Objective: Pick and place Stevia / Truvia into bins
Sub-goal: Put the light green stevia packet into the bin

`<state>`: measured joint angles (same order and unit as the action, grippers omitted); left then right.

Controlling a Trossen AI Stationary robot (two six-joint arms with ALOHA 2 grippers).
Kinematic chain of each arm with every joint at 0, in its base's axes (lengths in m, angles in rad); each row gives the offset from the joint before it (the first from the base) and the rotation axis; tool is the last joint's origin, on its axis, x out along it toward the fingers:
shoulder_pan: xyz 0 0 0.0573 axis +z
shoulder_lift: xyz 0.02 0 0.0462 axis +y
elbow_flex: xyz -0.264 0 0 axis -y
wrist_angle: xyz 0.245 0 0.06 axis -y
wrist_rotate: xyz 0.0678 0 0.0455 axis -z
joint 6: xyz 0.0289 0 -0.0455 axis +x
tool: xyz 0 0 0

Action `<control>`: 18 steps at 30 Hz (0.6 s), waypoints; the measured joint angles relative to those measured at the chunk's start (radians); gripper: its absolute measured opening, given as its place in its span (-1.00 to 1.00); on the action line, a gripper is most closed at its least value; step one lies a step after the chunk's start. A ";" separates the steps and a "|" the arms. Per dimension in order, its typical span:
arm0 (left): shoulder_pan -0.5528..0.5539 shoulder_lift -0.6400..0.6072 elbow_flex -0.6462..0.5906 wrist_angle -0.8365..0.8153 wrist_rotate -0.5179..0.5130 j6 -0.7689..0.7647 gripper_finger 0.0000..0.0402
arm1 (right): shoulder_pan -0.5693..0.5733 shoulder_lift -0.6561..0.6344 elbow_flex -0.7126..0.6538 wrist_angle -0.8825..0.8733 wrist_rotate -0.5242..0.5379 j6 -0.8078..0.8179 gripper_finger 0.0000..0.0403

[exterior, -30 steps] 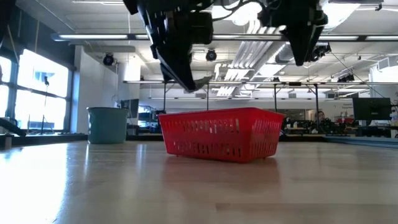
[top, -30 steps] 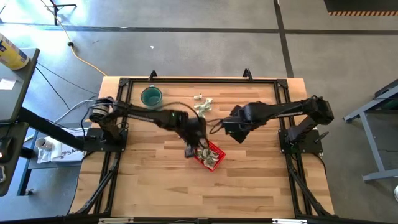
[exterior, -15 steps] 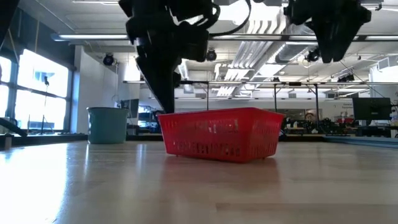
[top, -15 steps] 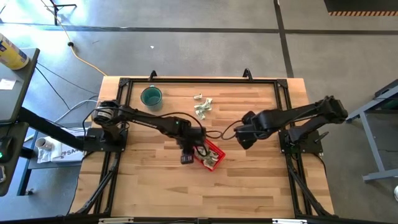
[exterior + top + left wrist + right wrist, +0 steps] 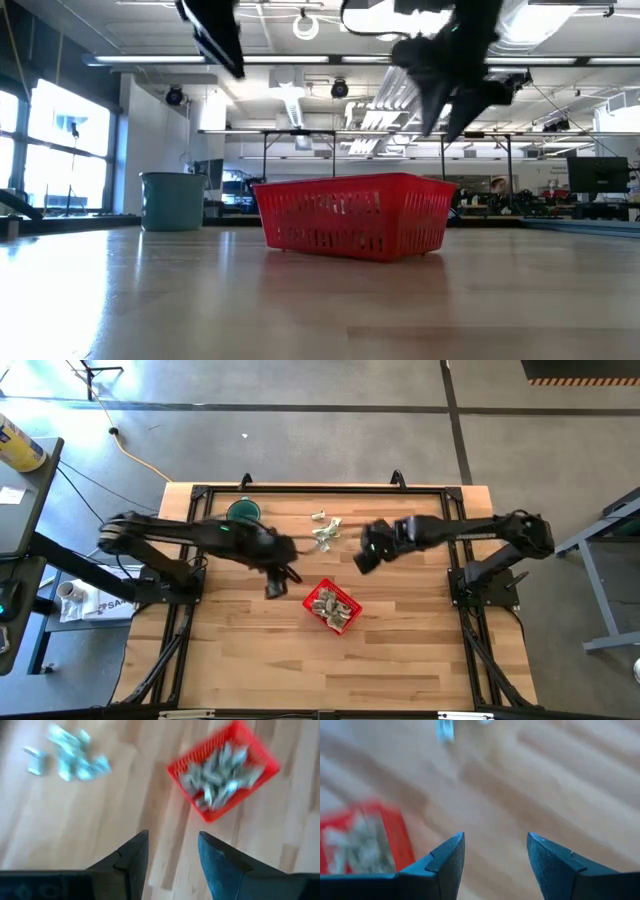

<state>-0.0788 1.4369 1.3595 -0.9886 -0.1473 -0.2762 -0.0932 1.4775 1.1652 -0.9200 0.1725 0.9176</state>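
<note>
The red basket (image 5: 331,606) sits near the table's middle with several pale green and white sachets heaped inside; it also shows in the low view (image 5: 355,215) and the left wrist view (image 5: 222,770). A loose pile of sachets (image 5: 325,530) lies flat on the wood toward the far edge, also in the left wrist view (image 5: 70,757). My left gripper (image 5: 272,588) hangs open and empty above the bare wood left of the basket (image 5: 172,837). My right gripper (image 5: 362,560) is open and empty, raised to the right of pile and basket (image 5: 495,840).
A round teal cup (image 5: 243,512) stands near the far left corner, seen also in the low view (image 5: 172,200). A black frame (image 5: 320,488) runs along the table's edges. Bare wood lies on the near side of the basket.
My left gripper was over the basket with a sachet at its fingertips; that sachet is gone from them, and the gripper has risen and drawn back toward the table's left. My right gripper first swung toward the right edge, then came back toward the loose pile.
</note>
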 joint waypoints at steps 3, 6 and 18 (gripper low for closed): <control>0.000 -0.091 0.002 -0.043 -0.056 -0.052 0.00 | -0.094 0.039 -0.013 0.148 -0.016 -0.079 0.02; 0.000 -0.146 0.001 -0.127 -0.132 -0.108 0.01 | -0.167 0.099 -0.014 0.286 -0.064 -0.164 0.02; 0.000 -0.179 0.000 -0.346 -0.260 -0.357 0.03 | -0.319 0.339 -0.014 0.535 -0.225 -0.035 0.03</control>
<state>-0.0784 1.2579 1.3598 -1.3346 -0.4074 -0.6335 -0.4119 1.8163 1.1507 -0.3854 -0.0520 0.8822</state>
